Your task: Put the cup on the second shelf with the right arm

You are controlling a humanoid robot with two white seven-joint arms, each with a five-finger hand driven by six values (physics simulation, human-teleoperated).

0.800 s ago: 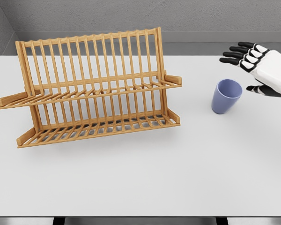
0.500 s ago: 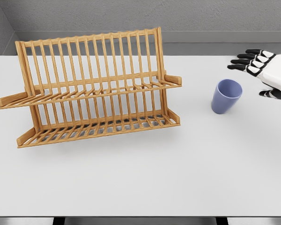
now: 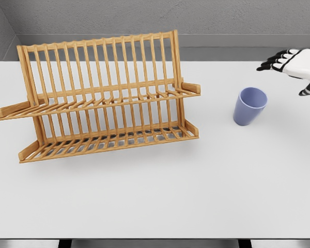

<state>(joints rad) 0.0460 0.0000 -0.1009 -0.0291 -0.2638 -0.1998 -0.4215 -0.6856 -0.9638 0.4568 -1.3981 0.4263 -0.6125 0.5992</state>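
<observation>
A blue-violet cup [image 3: 249, 106] stands upright on the white table [image 3: 160, 191], right of the wooden dish rack [image 3: 101, 98]. The rack has two slatted shelves, an upper one [image 3: 108, 101] and a lower one [image 3: 113, 142], both bare. My right hand [image 3: 294, 72] shows at the right edge, up and to the right of the cup and apart from it, its black-tipped fingers [image 3: 273, 62] spread and holding nothing. The left arm is out of view.
A grey wall runs behind the table's far edge. The table's front edge lies along the bottom of the picture.
My right hand has drawn back to the right and slightly up, away from the cup, and is now partly out of frame. Cup and rack have not moved.
</observation>
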